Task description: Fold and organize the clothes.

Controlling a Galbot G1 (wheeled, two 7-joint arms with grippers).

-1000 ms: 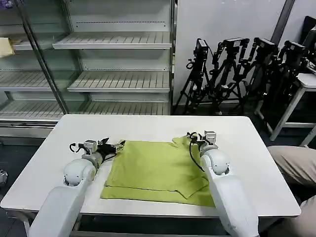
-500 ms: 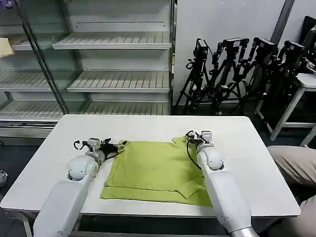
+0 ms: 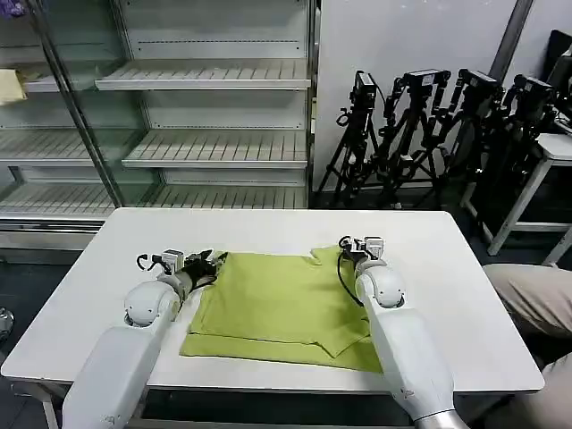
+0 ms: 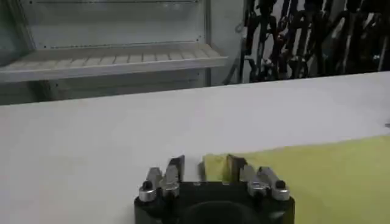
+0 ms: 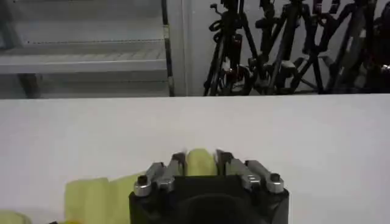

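Observation:
The clothes are one lime-green T-shirt (image 3: 277, 299) lying partly folded on the white table (image 3: 456, 295). My left gripper (image 3: 213, 264) is at the shirt's far left corner. In the left wrist view this gripper (image 4: 204, 163) is open, and the shirt's corner (image 4: 214, 165) lies between its fingers with a bare gap on one side. My right gripper (image 3: 351, 247) is at the far right corner by the sleeve. In the right wrist view it (image 5: 200, 157) is shut on a bunched fold of the T-shirt (image 5: 97, 195).
Empty store shelves (image 3: 214, 147) stand behind the table. Black tripods (image 3: 429, 134) crowd the back right. A person's knee (image 3: 536, 299) shows at the right edge. A pale-yellow cloth (image 3: 11, 85) lies on a shelf at the upper left.
Both grippers have edged a little toward the table's far side at the shirt's far corners. The shirt's near left edge has shifted slightly.

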